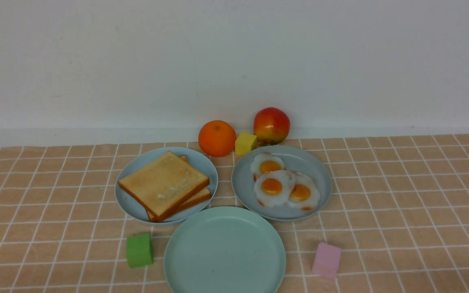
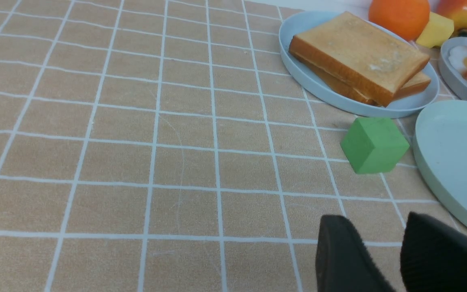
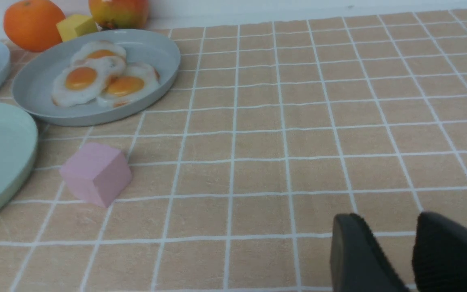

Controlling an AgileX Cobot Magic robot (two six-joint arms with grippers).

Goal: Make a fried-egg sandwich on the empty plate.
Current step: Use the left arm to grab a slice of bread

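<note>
Front view, mint plate (image 1: 224, 252): round and bare, at the front middle of the checked cloth (image 1: 401, 195).
Front view, toast (image 1: 163, 183): two slices, stacked a bit crooked on the blue plate (image 1: 125, 199), behind the mint plate and to the left.
Front view, eggs (image 1: 273, 186): three, lying partly over each other on the grey plate (image 1: 316, 171), behind the mint plate and to the right.
Front view, plates: all three sit very close together; I cannot tell if they touch.
Front view, fruit: an orange (image 1: 217, 138) and an apple (image 1: 271, 125) at the back by the wall (image 1: 234, 61), with a yellow block (image 1: 245, 143) between them.
Front view, blocks: a green block (image 1: 139, 250) just left of the mint plate, and a pink block (image 1: 326, 260) near it on the right.
Left wrist view, left gripper (image 2: 375, 221): two black fingers over the cloth, a little apart, holding nothing.
Left wrist view, green block: between the gripper and the blue plate, just beside the mint plate's rim.
Left wrist view, toast: the top slice hides most of the lower one; one corner of the lower slice pokes out.
Right wrist view, right gripper (image 3: 387, 219): two black fingers over the cloth, a small gap between them, holding nothing.
Right wrist view, pink block: near the mint plate, not touching it.
Right wrist view, eggs: on the grey plate, well apart from the gripper.
</note>
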